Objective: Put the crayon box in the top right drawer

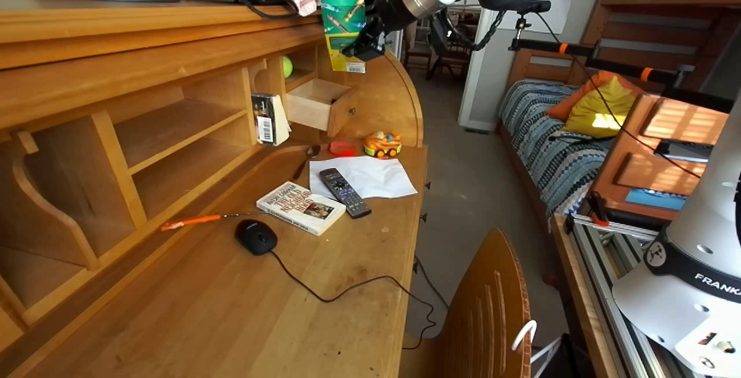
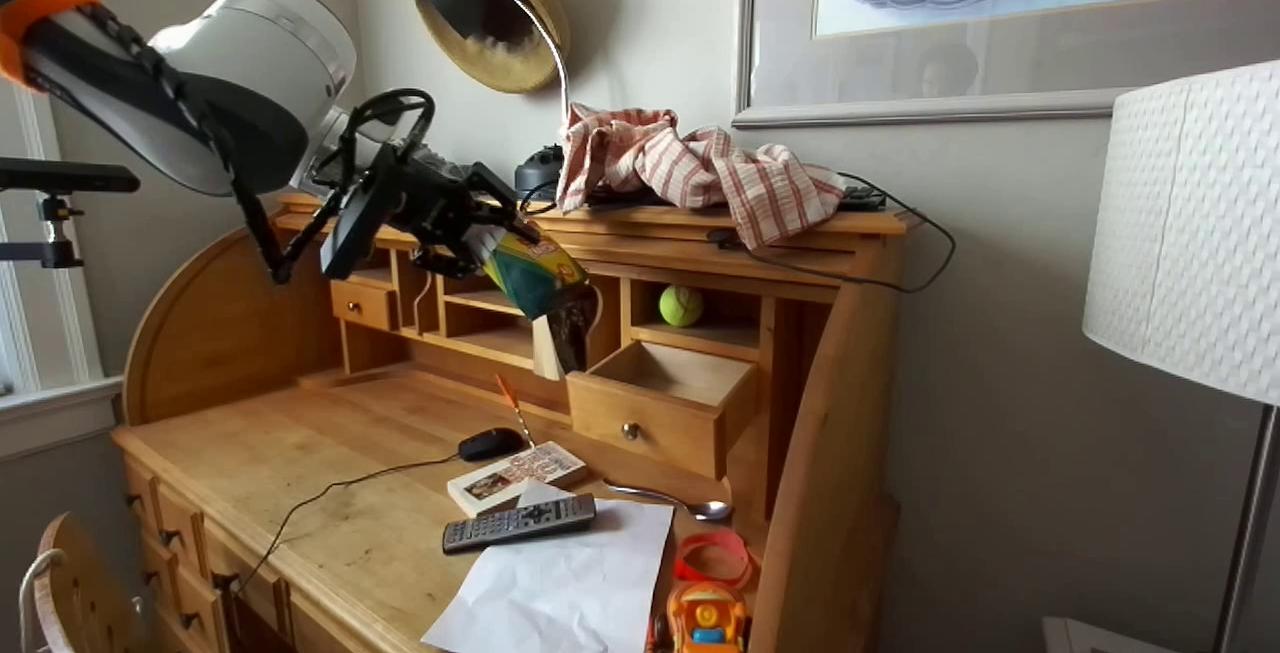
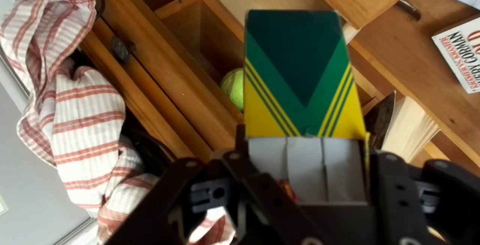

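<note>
In an exterior view, your table (image 2: 330, 423) has a mouse (image 2: 490, 444) on the left, a book (image 2: 517, 479), an orange tool (image 2: 507, 392) far back, white paper (image 2: 575, 588) near, and a spoon (image 2: 710, 510), red ring (image 2: 713, 539) and toy car (image 2: 706, 621) right.

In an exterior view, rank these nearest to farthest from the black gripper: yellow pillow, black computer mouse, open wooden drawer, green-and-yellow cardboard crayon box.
1. Crayon box: held in the gripper.
2. Drawer: pulled out, below the gripper.
3. Mouse: on the desk, toward the picture's lower left.
4. Pillow: on the bed, at the picture's right.
</note>
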